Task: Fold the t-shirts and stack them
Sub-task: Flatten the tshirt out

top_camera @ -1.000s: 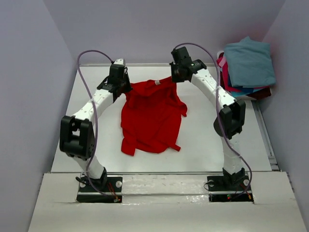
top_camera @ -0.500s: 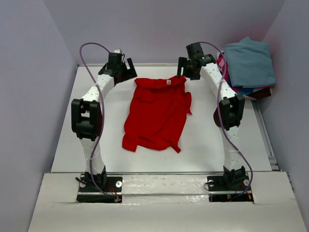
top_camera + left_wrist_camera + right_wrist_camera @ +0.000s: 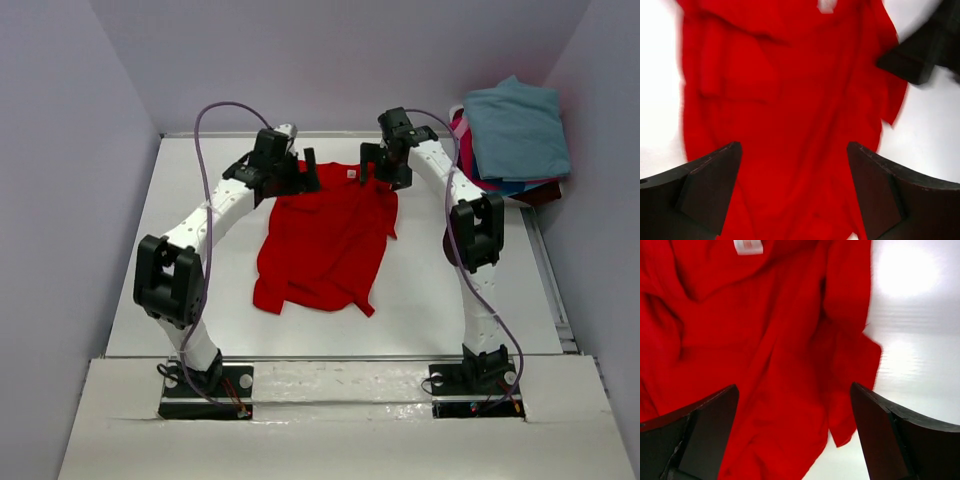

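The red t-shirt (image 3: 325,240) lies spread on the white table (image 3: 450,290), roughly in the middle. Its collar and white label (image 3: 352,173) are at the far end and its hem is toward the near edge. It is laid out but not tidy: the cloth is rumpled, and the right sleeve and lower corners are bunched.

The left gripper (image 3: 303,180) hovers over the far left shoulder and the right gripper (image 3: 385,170) over the far right one. In both wrist views the fingers (image 3: 710,185) stand wide apart with only red cloth below them, so neither is holding anything.

A pile of other shirts (image 3: 515,130) sits in the far right corner, a teal-blue one on top with pink, blue and maroon edges showing beneath.

I judge this to be the laying-out step, with no fold made yet. The next move probably calls for each gripper to pinch an edge and either smooth the wrinkles or carry one side across.
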